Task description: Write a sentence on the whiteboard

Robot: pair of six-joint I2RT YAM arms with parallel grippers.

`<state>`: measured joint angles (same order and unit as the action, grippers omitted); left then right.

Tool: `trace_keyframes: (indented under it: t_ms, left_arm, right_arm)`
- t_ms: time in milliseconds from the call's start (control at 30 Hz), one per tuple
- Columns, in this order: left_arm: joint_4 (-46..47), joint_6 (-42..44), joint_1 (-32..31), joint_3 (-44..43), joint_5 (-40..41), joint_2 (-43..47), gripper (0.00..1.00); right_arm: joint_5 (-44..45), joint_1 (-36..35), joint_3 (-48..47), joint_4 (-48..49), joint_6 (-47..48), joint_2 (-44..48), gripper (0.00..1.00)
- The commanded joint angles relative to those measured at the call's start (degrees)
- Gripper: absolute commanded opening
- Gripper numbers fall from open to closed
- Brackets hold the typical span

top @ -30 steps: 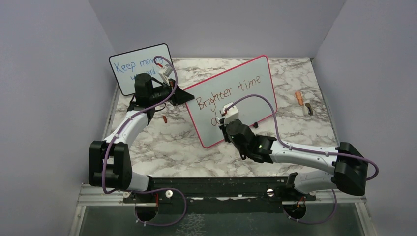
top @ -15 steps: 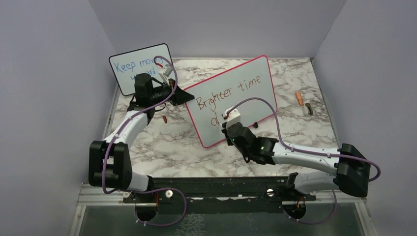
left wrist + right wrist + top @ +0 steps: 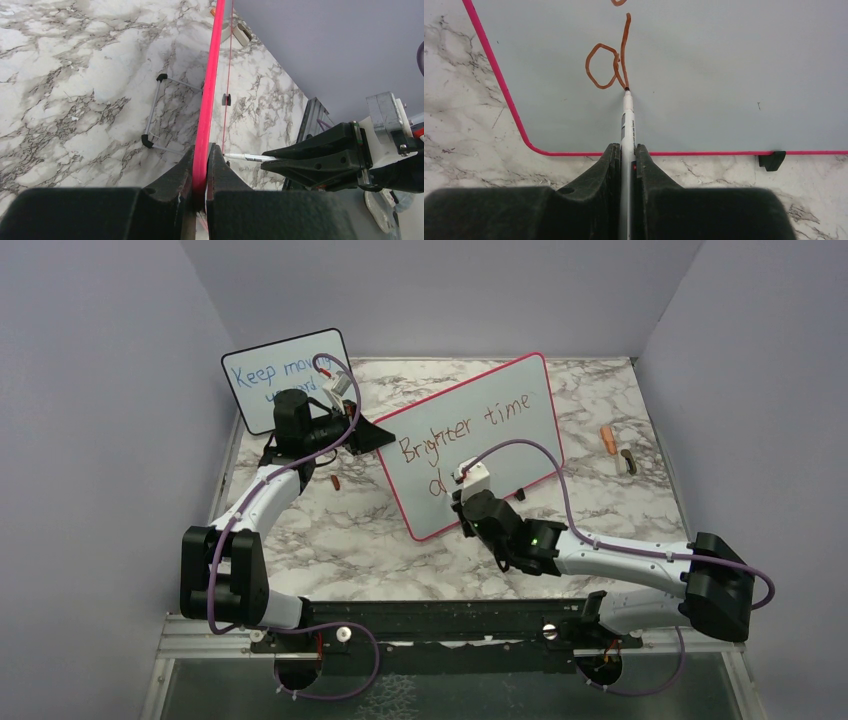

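The whiteboard (image 3: 520, 385) with its red-pink frame stands tilted on the marble table. Its sentence (image 3: 470, 430) reads "Brighter time" in reddish-brown, with one looped letter (image 3: 606, 67) begun on the line below. My left gripper (image 3: 383, 436) is shut on the board's left edge, the red frame (image 3: 207, 100) pinched between its fingers (image 3: 180, 172). My right gripper (image 3: 626, 150) is shut on a white marker (image 3: 628, 120). The marker's tip touches the board at the foot of that looped letter. In the top view the right gripper (image 3: 458, 490) sits low in front of the board.
A smaller black-framed board (image 3: 270, 370) with blue writing stands at the back left, behind my left arm. An orange piece (image 3: 607, 438) and a dark piece (image 3: 628, 462) lie at the right. A small red bit (image 3: 336, 482) lies left of the whiteboard. A wire stand (image 3: 160, 112) props the whiteboard from behind.
My right wrist has shifted slightly right and toward me along the board with the marker. The left arm and the board have not moved.
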<state>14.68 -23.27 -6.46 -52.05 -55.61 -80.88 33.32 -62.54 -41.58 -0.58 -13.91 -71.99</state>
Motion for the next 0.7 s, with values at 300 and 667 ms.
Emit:
trace_keyframes:
  t_ms: [300, 667]
  left_arm:
    - [-4.5, 4.5, -0.2, 0.8, 6.7, -1.5, 0.0]
    - [-4.5, 4.5, -0.2, 0.8, 6.7, -1.5, 0.0]
  right_arm:
    - [2.6, 0.3, -0.3, 6.5, 3.3, -0.1, 0.01]
    - [4.1, 0.4, -1.1, 8.0, 4.8, -0.9, 0.01]
